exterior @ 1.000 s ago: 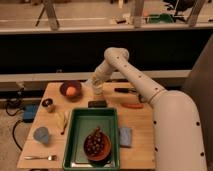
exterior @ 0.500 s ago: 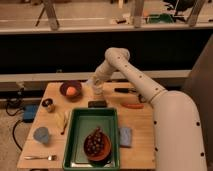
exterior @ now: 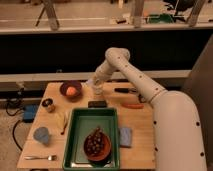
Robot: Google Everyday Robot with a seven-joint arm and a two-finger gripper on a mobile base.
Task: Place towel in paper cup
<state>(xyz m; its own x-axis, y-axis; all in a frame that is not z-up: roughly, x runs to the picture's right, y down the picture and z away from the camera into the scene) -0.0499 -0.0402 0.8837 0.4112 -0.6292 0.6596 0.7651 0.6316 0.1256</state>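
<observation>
The towel (exterior: 126,136) is a folded pale blue cloth lying on the table just right of the green tray. A small short cup with a pale rim (exterior: 48,104), which looks like the paper cup, stands at the table's left side, in front of the dark bowl. My gripper (exterior: 97,88) hangs low over the back middle of the table, right of the dark bowl and far from both the towel and the cup. I see nothing in it.
A dark bowl (exterior: 71,90) holds an orange fruit. A green tray (exterior: 80,120) holds a brown dish. A grey-blue tumbler (exterior: 41,135) and a fork (exterior: 40,157) are at front left. A small dark block (exterior: 97,104), an orange stick (exterior: 132,105) and a black tool (exterior: 122,90) lie near the gripper.
</observation>
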